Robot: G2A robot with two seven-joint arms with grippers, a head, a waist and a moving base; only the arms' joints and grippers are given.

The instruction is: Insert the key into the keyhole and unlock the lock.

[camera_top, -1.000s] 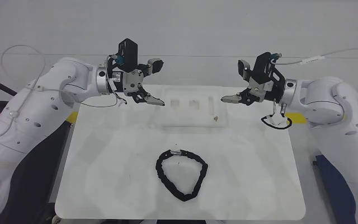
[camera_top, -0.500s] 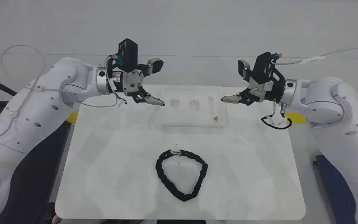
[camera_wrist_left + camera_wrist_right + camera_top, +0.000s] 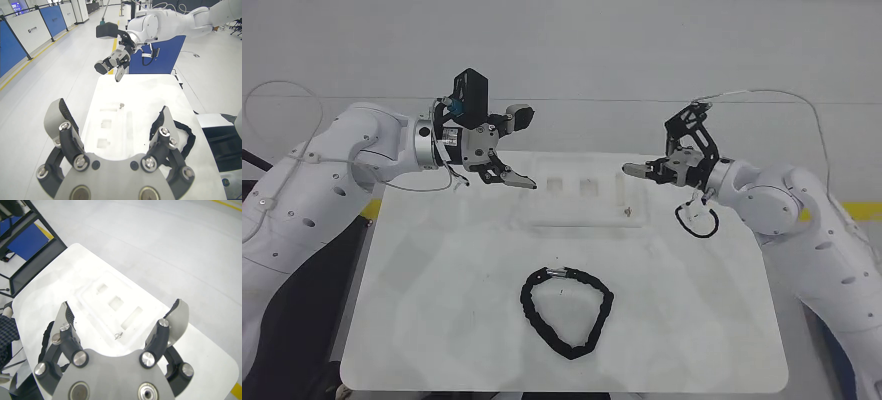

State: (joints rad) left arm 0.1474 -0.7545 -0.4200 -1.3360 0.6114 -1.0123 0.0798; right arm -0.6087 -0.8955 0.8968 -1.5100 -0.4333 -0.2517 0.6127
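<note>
My L gripper (image 3: 523, 148) and R gripper (image 3: 122, 301) hang released; small metal key (image 3: 627, 211) on white foam tray (image 3: 572, 215), black chain lock (image 3: 566, 311) apart

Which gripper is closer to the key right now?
The right gripper: it hangs near the end of the tray where the key lies, while the left gripper is at the opposite end.

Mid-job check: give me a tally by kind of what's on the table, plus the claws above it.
chain lock, black: 1
key, on the tray: 1
tray, white: 1
claws, both open and empty: 2, the left claw and the right claw
Total: 5
</note>
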